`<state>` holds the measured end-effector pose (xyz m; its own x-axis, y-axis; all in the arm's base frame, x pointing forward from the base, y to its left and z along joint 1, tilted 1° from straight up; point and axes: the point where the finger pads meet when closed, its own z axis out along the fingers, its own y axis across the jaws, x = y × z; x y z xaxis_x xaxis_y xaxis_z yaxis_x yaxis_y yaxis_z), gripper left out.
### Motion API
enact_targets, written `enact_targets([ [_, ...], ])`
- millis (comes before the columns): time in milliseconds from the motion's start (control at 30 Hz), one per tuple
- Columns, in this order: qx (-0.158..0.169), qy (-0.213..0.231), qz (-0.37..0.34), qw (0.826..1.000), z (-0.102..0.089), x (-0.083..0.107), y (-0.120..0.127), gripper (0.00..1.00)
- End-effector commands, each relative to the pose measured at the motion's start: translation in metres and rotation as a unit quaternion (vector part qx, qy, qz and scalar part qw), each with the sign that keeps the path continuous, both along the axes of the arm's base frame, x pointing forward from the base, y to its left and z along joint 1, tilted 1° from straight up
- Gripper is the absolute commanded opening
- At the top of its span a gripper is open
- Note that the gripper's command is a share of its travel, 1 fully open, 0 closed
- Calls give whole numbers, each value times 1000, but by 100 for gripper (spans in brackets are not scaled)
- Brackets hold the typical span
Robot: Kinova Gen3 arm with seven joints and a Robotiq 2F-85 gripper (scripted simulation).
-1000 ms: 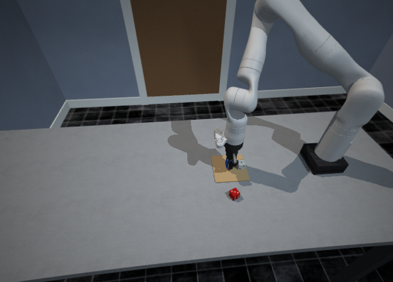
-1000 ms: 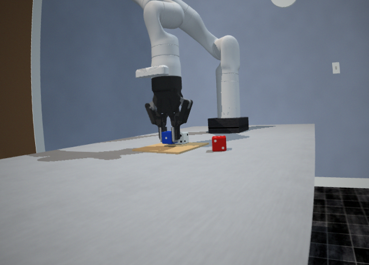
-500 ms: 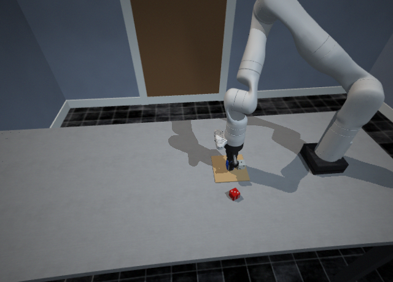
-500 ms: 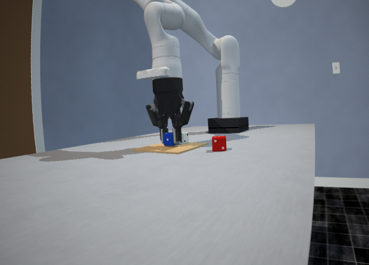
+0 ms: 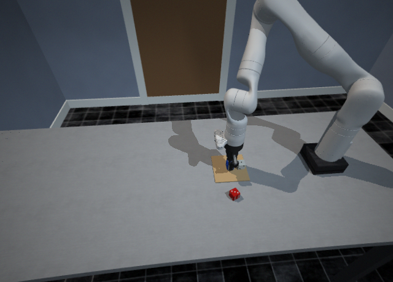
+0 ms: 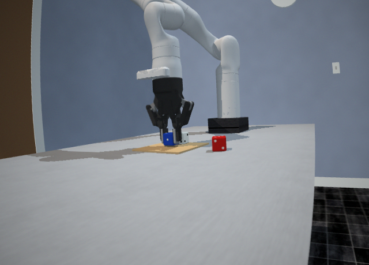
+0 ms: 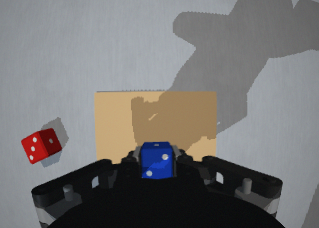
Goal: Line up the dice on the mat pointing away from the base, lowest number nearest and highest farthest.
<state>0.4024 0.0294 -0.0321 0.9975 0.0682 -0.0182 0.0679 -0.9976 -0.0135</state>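
From my seat, working left to right in the exterior view: the tan mat point(image 6: 166, 149) lies flat on the grey table point(image 6: 149, 211), and over its far part I have the gripper point(image 6: 170, 134) pointing straight down. Its fingers are partly closed and clamped on the blue die point(image 6: 168, 138), one finger on each side. The die's underside is at, or just above, the mat; I cannot tell whether it touches. In the wrist view the blue die point(image 7: 158, 160) sits squarely between the fingertips, with two pips on the face toward the camera and the mat point(image 7: 114, 122) beyond it.

Just right of the blue die stands the white die point(image 6: 184, 137), on the mat near its far edge, very close to the right-hand finger; contact I cannot make out. In the top view the white die point(image 5: 241, 163) is on the mat's point(image 5: 229, 176) right side, toward the arm's black base point(image 5: 330, 169).

Further right, the red die point(image 6: 218, 143) rests on the table, off the mat and near it. From above, the red die point(image 5: 234, 193) lies nearer the camera than the mat, apart from its near edge.
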Motion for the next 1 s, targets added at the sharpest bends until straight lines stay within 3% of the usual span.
enact_targets([
  [0,4,-2,3,1000,-1,0,4,26],
  [967,4,-2,7,1000,-1,1,4,26],
])
